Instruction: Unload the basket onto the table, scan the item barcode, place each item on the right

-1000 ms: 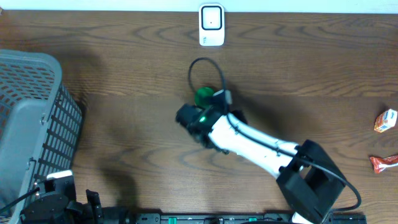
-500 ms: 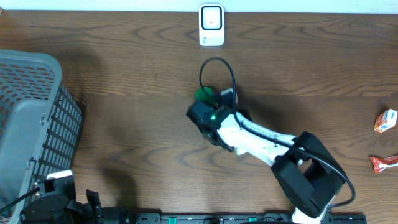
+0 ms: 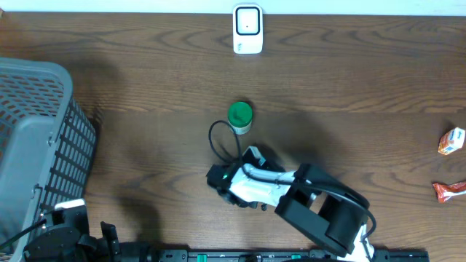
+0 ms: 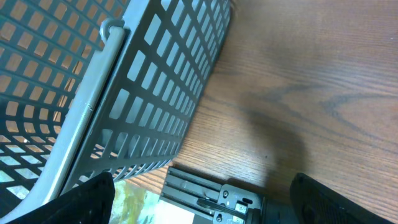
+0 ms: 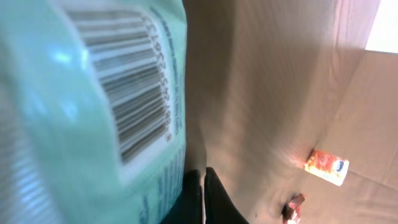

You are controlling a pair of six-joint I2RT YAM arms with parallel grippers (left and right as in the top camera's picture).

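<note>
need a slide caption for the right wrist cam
Right wrist view: barcode on the item's pale green label fills the left, shut right end effector below, orange carton far across the wooden table.

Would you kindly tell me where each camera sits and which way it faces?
Overhead: above the table, looking straight down on scanner, green-capped bottle, basket and orange packet; the right arm shows.
Left wrist: high beside the basket, facing its mesh wall and the table; the left claw, open, frames the bottom.
Right wrist: very near a green barcode label, the right claw shut below.
Shared: overhead and right wrist both show the orange packet.
</note>
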